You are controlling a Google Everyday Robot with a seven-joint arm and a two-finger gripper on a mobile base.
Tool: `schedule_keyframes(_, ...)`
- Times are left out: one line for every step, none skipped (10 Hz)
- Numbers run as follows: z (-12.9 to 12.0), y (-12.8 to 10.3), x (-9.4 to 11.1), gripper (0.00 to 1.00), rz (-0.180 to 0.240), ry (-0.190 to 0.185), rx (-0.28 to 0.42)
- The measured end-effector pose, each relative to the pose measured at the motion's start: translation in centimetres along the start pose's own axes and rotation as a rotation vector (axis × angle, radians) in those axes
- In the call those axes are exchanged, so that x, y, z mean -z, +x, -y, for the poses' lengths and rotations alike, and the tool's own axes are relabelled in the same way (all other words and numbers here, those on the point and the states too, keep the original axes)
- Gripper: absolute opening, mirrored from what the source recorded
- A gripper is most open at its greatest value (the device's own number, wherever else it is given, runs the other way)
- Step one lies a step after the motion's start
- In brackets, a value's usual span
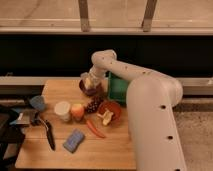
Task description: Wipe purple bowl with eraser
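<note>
In the camera view, the white arm reaches in from the right side of the desk (107,150) and bends down to the far edge. There the pincer (88,78) hangs directly over the purple bowl (95,93), low enough to be at or inside its rim. A pale yellowish block, most likely the eraser (89,84), shows at the pincer's tip above the bowl's hollow. I cannot tell how the pincer is set, nor whether it truly grips the block.

The purple bowl stands about midway along the far edge, just beside a green bin (118,91) on its right. A bunch of dark grapes (93,105) lies just in front of it. A red bowl (114,106) sits nearer the right edge, and a blue sponge (74,141) lies apart toward the near edge.

As a judgement, fetching the eraser and carrying it to the bowl look done, and the wiping itself is the step in hand. Whether the eraser touches the bowl's inside is not visible, so how much wiping remains cannot be judged.
</note>
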Motion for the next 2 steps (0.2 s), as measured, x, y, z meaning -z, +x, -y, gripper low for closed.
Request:
schedule_keyframes(1.2, 0.6, 0.6, 0.00, 0.003, 0.022, -0.029)
schedule_keyframes(2.4, 0.4, 0.9, 0.00, 0.009, 0.036, -0.055)
